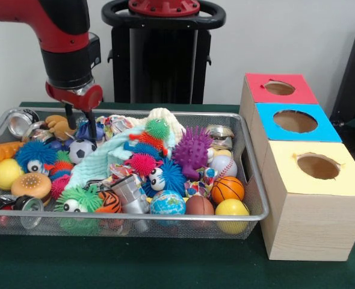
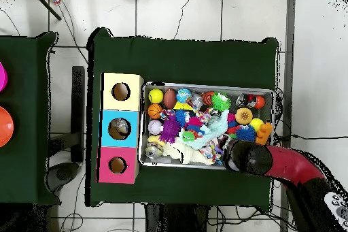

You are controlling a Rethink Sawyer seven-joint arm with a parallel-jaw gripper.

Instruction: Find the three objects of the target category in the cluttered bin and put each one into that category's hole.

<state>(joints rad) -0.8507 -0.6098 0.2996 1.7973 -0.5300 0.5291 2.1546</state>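
The bin [image 1: 213, 113] is a silver wire-mesh basket heaped with toys; it also shows in the overhead view [image 2: 204, 84]. My gripper [image 1: 82, 133] hangs at the bin's back left corner, fingers apart and empty, tips just above a small soccer ball [image 1: 81, 149]. Other balls include a basketball [image 1: 227, 188], a baseball [image 1: 224, 165], a globe ball [image 1: 166, 203] and a yellow ball [image 1: 231, 209]. Spiky toys include a purple one [image 1: 192, 150] and a green one [image 1: 157, 128]. In the overhead view the arm [image 2: 251, 158] hides the gripper.
Three wooden boxes stand beside the bin, each with a round hole: red top [image 1: 280, 88], blue top [image 1: 295, 121], yellow top [image 1: 317, 167]. A pale cloth [image 1: 117, 158], a silver can [image 1: 22, 122] and a burger toy [image 1: 31, 185] also lie in the bin.
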